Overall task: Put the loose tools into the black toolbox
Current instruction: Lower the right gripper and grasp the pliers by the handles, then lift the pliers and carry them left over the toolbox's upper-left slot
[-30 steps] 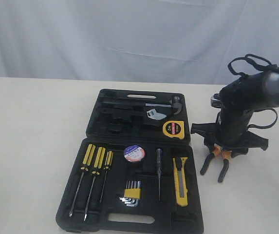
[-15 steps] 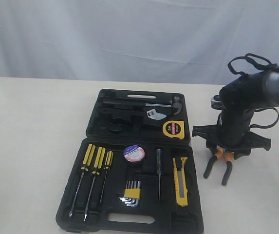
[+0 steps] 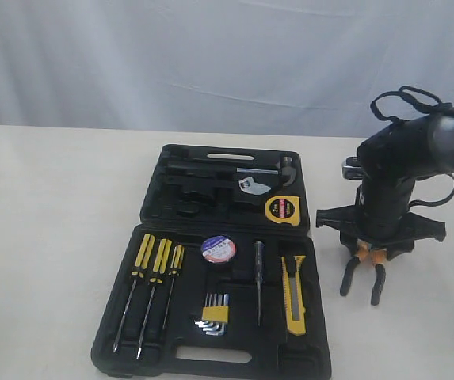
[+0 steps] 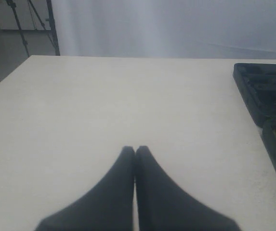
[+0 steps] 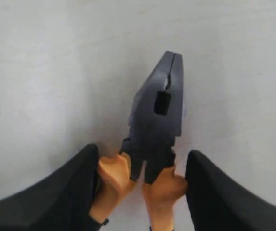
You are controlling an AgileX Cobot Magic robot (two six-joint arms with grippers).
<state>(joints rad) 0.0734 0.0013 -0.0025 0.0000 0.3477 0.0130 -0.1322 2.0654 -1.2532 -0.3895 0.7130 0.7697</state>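
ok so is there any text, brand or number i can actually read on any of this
None can be read.
tape roll: coloured print on its whitish label, too blurred.
tape measure: dark face label, too small.
pale tag in the far half of the toolbox: blurred.
pliers: no marking visible.

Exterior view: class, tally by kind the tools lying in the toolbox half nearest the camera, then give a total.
Yellow-handled screwdrivers: 3
Tape roll: 1
Hex key set: 1
Slim black pointed tool: 1
Utility knife: 1
Total: 7
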